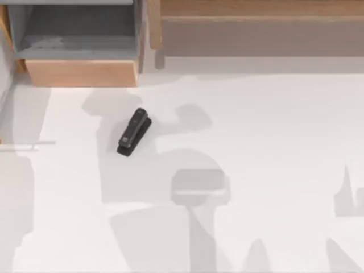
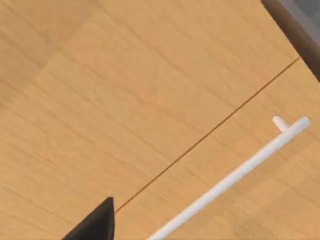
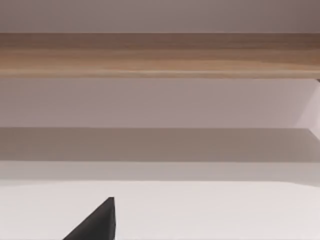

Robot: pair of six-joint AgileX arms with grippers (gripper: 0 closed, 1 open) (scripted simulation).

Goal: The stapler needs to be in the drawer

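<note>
Near the far left of the white table (image 1: 273, 148), the drawer (image 1: 79, 73) stands pulled open, its grey floor and inner walls exposed and its light tan front panel facing the middle of the table. Just in front of that panel, a little toward the right, the stapler (image 1: 134, 132) lies flat on the table, apart from the drawer and touching nothing else. It sits on a slant, one end pointing toward the drawer and the other toward the near edge, with a small pale mark on its top. Along the far edge, to the right of the drawer, runs a long brown wooden unit (image 1: 256, 23), seen again from the right wrist as a wooden band (image 3: 160, 55) across the far side of the table.

From the left wrist, the camera looks close upon a tan wooden face (image 2: 125, 90) with a thin seam across it and a slim white bar handle (image 2: 235, 172) standing off the wood.

Whether the jaws of either arm are open or closed, I cannot tell; only a dark sliver shows at the edge of each wrist view, and neither has hold of the stapler.
</note>
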